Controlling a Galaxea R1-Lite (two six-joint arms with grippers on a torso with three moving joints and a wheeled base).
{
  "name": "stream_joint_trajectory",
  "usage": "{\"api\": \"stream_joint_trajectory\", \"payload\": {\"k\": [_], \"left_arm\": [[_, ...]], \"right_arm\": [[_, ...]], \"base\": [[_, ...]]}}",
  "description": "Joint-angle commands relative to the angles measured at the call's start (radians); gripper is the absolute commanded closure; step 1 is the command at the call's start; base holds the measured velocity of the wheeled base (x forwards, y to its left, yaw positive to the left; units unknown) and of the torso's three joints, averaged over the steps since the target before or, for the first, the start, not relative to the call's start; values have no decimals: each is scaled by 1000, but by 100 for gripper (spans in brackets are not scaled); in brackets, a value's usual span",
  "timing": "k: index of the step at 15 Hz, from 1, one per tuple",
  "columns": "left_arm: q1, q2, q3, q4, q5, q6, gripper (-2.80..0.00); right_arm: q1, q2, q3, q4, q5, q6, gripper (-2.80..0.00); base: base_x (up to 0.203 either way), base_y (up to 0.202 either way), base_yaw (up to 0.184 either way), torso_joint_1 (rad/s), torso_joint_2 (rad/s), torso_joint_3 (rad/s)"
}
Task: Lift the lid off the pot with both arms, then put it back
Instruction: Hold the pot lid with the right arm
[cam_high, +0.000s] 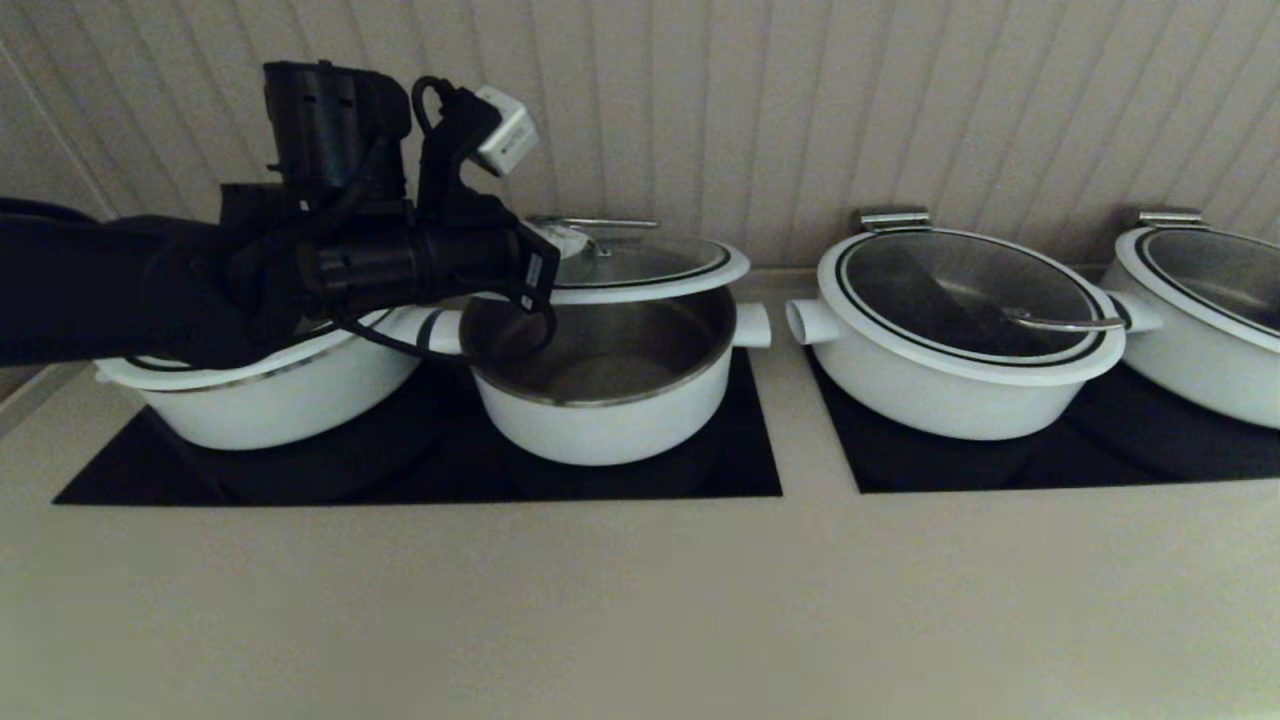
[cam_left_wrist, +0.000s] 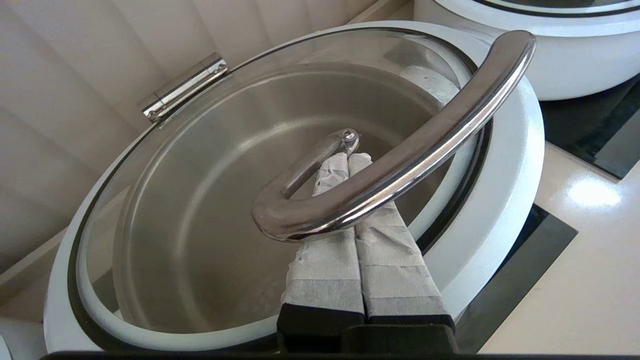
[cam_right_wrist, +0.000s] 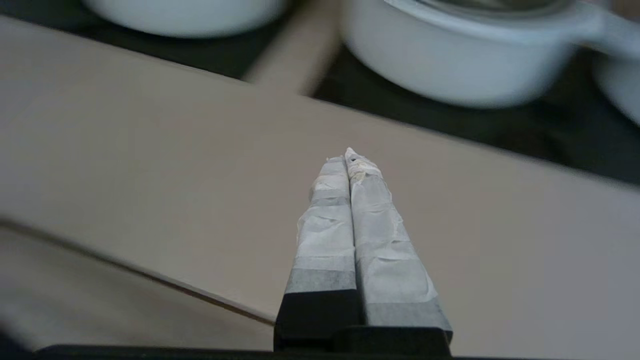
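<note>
The lid (cam_high: 640, 262) hangs raised and tilted over the back of the open pot (cam_high: 600, 400), whose steel inside shows. My left arm reaches in from the left over the neighbouring pan. My left gripper (cam_high: 565, 243) is at the lid's centre. In the left wrist view its fingers (cam_left_wrist: 345, 159) are shut together and passed under the curved steel handle (cam_left_wrist: 400, 150), which rests on them; the glass of the lid (cam_left_wrist: 200, 200) lies beneath. My right gripper (cam_right_wrist: 347, 157) is shut and empty above the beige counter, away from the pot and out of the head view.
A wide white pan (cam_high: 280, 400) sits under my left arm. Two more wide lidded pans (cam_high: 960, 330) (cam_high: 1210, 300) stand to the right. All rest on black cooktops (cam_high: 700, 470) set in the beige counter (cam_high: 640, 600). A panelled wall is close behind.
</note>
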Motion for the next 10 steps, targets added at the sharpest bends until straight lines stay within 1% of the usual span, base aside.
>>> {"api": "stream_joint_trajectory", "payload": {"k": [1,5,6,7,8,10], "left_arm": [[1,-5,2,0,-2,0,0],[1,-4,3,-1,-3,0,0],[1,-4,7,-1,-3,0,0],[1,-4,8,-1,-3,0,0],[1,-5,8,-1,-3,0,0],[1,-4,8,-1,-2,0,0]], "right_arm": [[16,233,-46,-59,149,-4,0],[29,563,-61,-268,405,-39,0],[38,635,-61,-314,453,-53,0],[60,711,-61,-362,494,-67,0],[100,781,-62,-406,520,-77,0],[177,919,-66,-511,542,-85,0]], "base": [[0,0,0,0,0,0],[0,0,0,0,0,0],[0,0,0,0,0,0],[0,0,0,0,0,0],[0,0,0,0,0,0],[0,0,0,0,0,0]]}}
